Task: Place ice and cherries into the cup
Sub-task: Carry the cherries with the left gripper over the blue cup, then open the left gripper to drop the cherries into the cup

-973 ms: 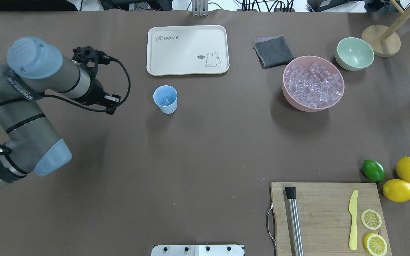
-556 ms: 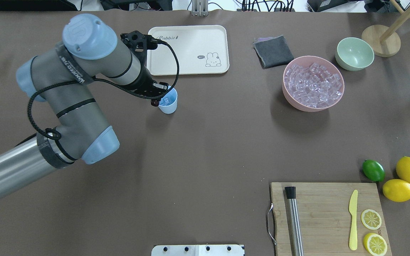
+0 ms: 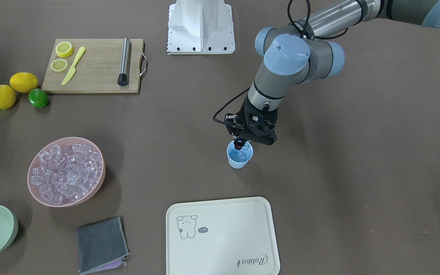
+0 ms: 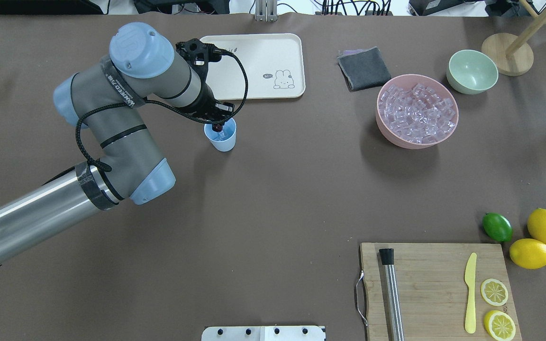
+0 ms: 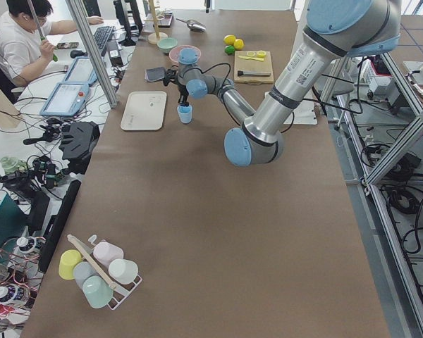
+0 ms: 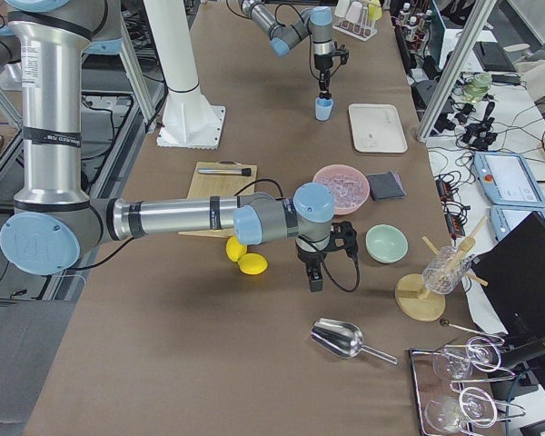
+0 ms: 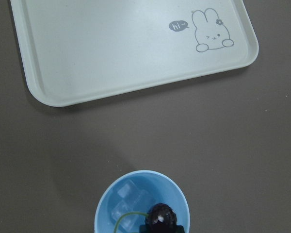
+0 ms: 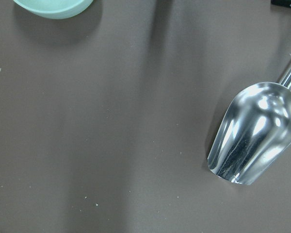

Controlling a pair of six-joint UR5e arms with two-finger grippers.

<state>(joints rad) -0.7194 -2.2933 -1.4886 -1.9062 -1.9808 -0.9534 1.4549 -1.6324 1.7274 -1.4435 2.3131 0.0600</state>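
Observation:
The light blue cup [image 4: 223, 140] stands in front of the cream tray and has a few ice cubes [image 7: 127, 192] inside. My left gripper [image 4: 217, 124] hangs just above the cup's rim, shut on the dark cherries [image 7: 160, 216], whose green stem curves down into the cup [image 7: 105, 201]. From the front, the gripper [image 3: 239, 144] sits over the cup [image 3: 238, 163]. More ice [image 4: 417, 114] fills the pink bowl [image 4: 383, 128]. My right gripper [image 6: 315, 278] shows only in the exterior right view, low over the table near the green bowl; I cannot tell if it is open or shut.
A cream rabbit tray [image 4: 254, 66] lies behind the cup. A grey cloth [image 4: 364, 69], green bowl [image 4: 472, 72] and wooden stand [image 4: 507, 54] are at the far right. A cutting board [image 4: 436, 289], lime [image 4: 497, 227] and lemons are near right. A metal scoop [image 8: 254, 133] lies by my right wrist.
My left arm has swung right, from left of the cup to over it, carrying the cherries to just above the cup's rim. Nothing else has moved.

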